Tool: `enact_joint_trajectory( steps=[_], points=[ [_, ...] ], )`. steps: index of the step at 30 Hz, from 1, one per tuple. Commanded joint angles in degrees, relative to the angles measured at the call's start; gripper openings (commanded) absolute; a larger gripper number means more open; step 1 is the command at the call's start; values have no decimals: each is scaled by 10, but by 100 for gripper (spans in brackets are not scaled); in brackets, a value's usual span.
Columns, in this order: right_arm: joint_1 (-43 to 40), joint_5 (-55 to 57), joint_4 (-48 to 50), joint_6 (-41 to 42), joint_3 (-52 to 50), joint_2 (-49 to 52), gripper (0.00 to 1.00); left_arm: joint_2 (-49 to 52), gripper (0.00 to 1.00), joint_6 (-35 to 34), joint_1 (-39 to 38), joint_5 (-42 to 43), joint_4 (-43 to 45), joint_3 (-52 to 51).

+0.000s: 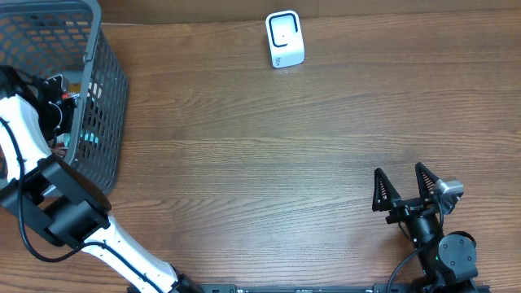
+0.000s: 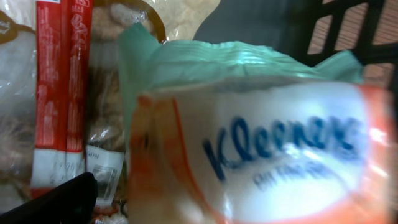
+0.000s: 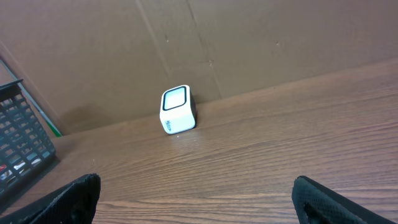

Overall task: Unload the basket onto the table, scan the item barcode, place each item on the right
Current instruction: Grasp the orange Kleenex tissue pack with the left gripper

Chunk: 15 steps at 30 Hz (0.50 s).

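Note:
The left arm reaches down into the grey mesh basket [image 1: 110,77] at the table's left edge, where its gripper [image 1: 63,104] is mostly hidden. In the left wrist view a blurred Kleenex tissue pack [image 2: 280,143], white with orange edges and green plastic, fills the frame right under the jaws. Only the left finger [image 2: 65,198] shows, standing clear of the pack, so the gripper reads as open. No barcode on the pack faces this view. The white barcode scanner [image 1: 285,39] [image 3: 177,109] stands at the table's far edge. My right gripper [image 1: 404,194] [image 3: 199,202] rests open near the front right, holding nothing.
Beside the tissue pack in the basket lie a red-striped packet [image 2: 62,81] and a clear bag of brownish food [image 2: 106,118] with a white label. The basket's corner [image 3: 18,143] shows at the left of the right wrist view. A cardboard wall [image 3: 249,43] backs the table.

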Motion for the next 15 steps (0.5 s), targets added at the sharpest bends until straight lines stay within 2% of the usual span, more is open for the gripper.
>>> enact_joint_trajectory(
  steps=[1, 5, 10, 15],
  points=[
    [-2, 1, 2, -2, -6, -6, 100, 5, 100, 17, 0, 11, 21, -35],
    [-2, 1, 2, -2, -6, -6, 100, 5, 100, 17, 0, 11, 38, -46],
    [-2, 1, 2, -2, -6, -6, 100, 5, 84, 17, 0, 11, 43, -47],
    [-2, 1, 2, -2, -6, -6, 100, 5, 75, 17, -3, 11, 49, -57]
  ],
)
